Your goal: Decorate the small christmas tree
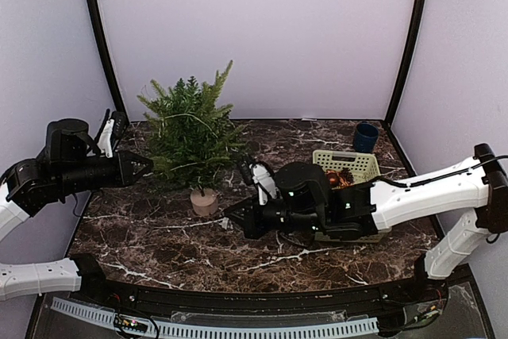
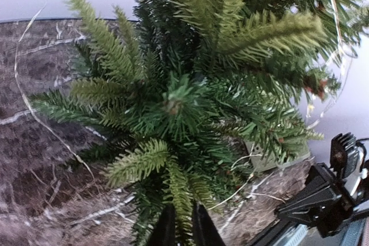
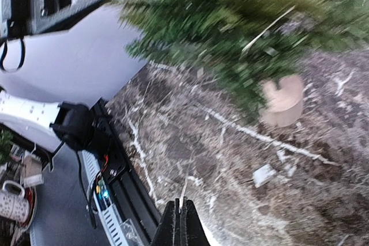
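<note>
The small christmas tree [image 1: 190,136] is stood upright in its beige pot [image 1: 204,202] on the dark marbled counter [image 1: 159,236], directly ahead of the left gripper [image 1: 147,166]. The tree's lower side branches are met by that gripper. In the left wrist view its fingers [image 2: 164,230] are drawn close together with a needle branch tip caught between them, so the gripper is closed on the tree. A thin pale wire [image 2: 15,67] is looped loosely around the branches.

The pot is found just ahead of the right gripper [image 1: 232,217], which is held well above the counter. Its fingers [image 3: 173,229] are pressed fully together, and whether anything thin is pinched between them cannot be told. A cream basket [image 1: 361,163] is set behind this gripper, beside its arm. A blue cup [image 1: 365,137] is placed beyond the basket.
</note>
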`<state>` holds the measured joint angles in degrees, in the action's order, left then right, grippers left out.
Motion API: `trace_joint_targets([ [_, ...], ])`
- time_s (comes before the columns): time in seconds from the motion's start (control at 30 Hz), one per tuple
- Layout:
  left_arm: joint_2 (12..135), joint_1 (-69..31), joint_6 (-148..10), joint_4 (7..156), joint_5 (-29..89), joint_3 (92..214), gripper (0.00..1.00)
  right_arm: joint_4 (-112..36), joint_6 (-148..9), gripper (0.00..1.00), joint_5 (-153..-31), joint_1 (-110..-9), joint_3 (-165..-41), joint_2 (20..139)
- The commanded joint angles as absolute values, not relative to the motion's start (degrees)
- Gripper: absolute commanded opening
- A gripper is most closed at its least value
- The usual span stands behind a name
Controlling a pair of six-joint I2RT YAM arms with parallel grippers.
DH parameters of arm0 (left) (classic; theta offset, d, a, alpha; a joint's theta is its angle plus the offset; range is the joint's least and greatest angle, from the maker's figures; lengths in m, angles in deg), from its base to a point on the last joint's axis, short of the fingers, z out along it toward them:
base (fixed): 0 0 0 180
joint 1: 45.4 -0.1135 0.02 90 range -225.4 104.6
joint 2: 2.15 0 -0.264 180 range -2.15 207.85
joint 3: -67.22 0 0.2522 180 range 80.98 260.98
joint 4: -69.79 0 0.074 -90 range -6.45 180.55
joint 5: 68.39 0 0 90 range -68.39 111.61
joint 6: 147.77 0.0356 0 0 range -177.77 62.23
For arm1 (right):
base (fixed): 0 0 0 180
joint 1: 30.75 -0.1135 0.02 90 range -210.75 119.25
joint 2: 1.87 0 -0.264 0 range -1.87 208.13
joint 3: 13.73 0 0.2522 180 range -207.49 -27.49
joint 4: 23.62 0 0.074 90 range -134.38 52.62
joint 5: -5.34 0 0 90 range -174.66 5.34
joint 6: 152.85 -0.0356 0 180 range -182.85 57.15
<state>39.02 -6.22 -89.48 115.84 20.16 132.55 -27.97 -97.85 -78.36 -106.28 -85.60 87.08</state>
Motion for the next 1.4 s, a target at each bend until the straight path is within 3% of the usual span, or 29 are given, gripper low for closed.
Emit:
trace_joint_targets([
  [0.0, 37.9, -6.2, -89.5, 114.6, 19.0, 131.5, 0.06, -29.3, -96.5, 0.00, -76.0, -103.0, -84.3, 83.9],
  [0.1, 37.7, -6.1, -89.6, 114.8, 18.9, 131.3, 0.00, -30.4, -95.0, 0.00, -76.0, -100.8, -84.5, 82.7],
  [1.07, 36.9, -6.2, -89.9, 115.9, 17.8, 131.3, 0.00, -28.7, -86.9, 0.00, -91.3, -94.6, -91.7, 83.2],
  [1.37, 36.9, -6.2, -89.9, 115.9, 17.4, 131.2, 0.00, -31.0, -87.9, 0.00, -85.2, -93.0, -91.1, 83.4],
])
